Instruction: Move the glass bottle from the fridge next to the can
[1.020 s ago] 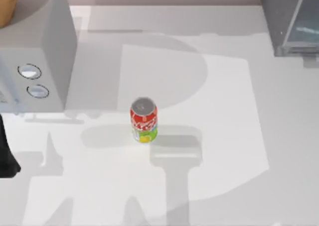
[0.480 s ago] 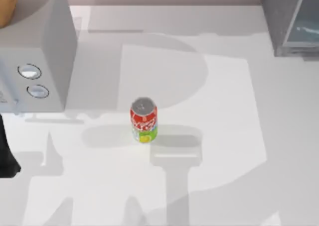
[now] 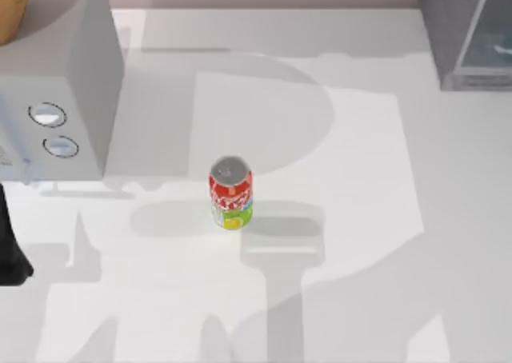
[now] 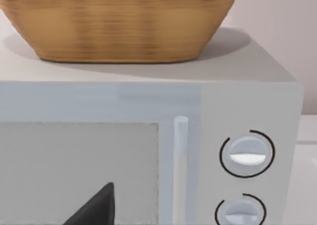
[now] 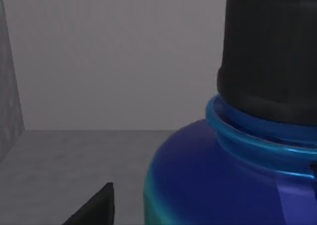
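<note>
The glass bottle (image 5: 223, 175), blue-shouldered with a black cap (image 5: 270, 51), stands inside the fridge on its grey floor (image 5: 74, 155), close in front of my right wrist camera. One dark finger (image 5: 96, 207) of my right gripper lies beside the bottle, apart from it; the jaws look open. From above, the fridge (image 3: 448, 35) is at the back right with its bluish door panel (image 3: 490, 43). The red can (image 3: 230, 193) stands upright mid-table. My left arm (image 3: 10, 251) is parked at the left edge, its finger (image 4: 96, 207) facing the knobbed box.
A light grey box with two round knobs (image 3: 56, 99) stands at the back left, with a woven basket (image 4: 119, 22) on top of it. White table surface (image 3: 360, 179) stretches between the can and the fridge.
Shadows on the table's front right have shifted and grown toward the left. The can and the left arm have not moved.
</note>
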Robot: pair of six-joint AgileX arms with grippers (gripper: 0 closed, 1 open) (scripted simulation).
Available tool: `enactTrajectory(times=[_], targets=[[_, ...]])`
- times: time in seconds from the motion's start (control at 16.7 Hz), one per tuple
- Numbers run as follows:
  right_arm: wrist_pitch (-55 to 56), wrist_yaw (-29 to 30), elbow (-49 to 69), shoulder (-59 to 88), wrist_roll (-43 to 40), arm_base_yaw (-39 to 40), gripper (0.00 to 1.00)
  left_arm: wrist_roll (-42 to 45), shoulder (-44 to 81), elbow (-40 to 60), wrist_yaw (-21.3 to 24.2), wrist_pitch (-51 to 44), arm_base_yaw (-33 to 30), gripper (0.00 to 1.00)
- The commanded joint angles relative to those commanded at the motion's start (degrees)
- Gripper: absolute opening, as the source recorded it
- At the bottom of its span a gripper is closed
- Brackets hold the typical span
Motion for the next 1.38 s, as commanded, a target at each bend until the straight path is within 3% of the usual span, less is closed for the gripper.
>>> enactTrajectory(times=[0.12, 0.9, 1.38], targets=[[0.0, 0.0, 0.0, 0.0, 0.0, 0.0, 1.00, 0.0, 0.0, 0.0, 0.0, 0.0, 0.0, 1.00], [0.0, 0.0, 0.0, 0.0, 0.0, 0.0, 0.02, 0.0, 0.0, 0.0, 0.0, 0.0, 0.0, 1.00], [0.0, 0.0, 0.0, 0.0, 0.0, 0.0, 0.00, 0.0, 0.0, 0.0, 0.0, 0.0, 0.0, 1.00]])
